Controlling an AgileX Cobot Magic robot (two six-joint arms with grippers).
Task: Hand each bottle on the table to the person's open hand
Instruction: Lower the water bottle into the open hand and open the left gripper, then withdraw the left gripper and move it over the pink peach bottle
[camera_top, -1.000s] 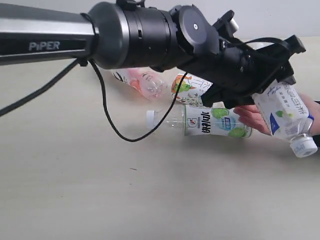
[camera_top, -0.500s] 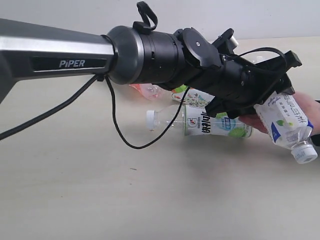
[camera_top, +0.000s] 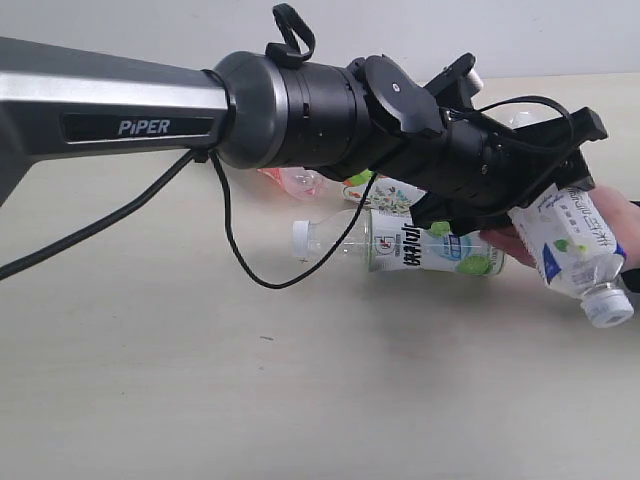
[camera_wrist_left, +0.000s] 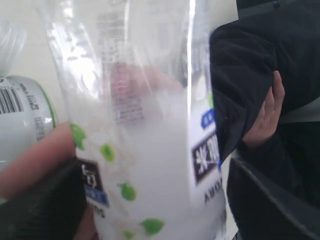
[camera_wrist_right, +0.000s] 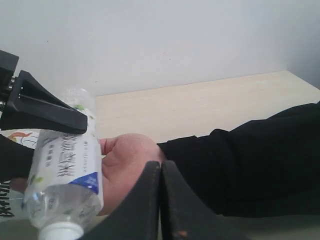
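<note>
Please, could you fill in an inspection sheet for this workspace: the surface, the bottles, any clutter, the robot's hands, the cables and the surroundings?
Surface: pale wood-grain table, with one tiny dark speck.
Job's things: blue-marked bottle in the air, tilted cap down, at the person's hand; green-lime bottle lying on its side; pink bottle and orange-green bottle behind it, partly hidden by the left arm.
Clutter: nothing seen.
Robot hands: left hand opening around the blue-marked bottle; right hand shut, empty.
Cables: black cable hangs in a loop below the left arm.
Surroundings: plain pale wall; the person's black sleeve.
</note>
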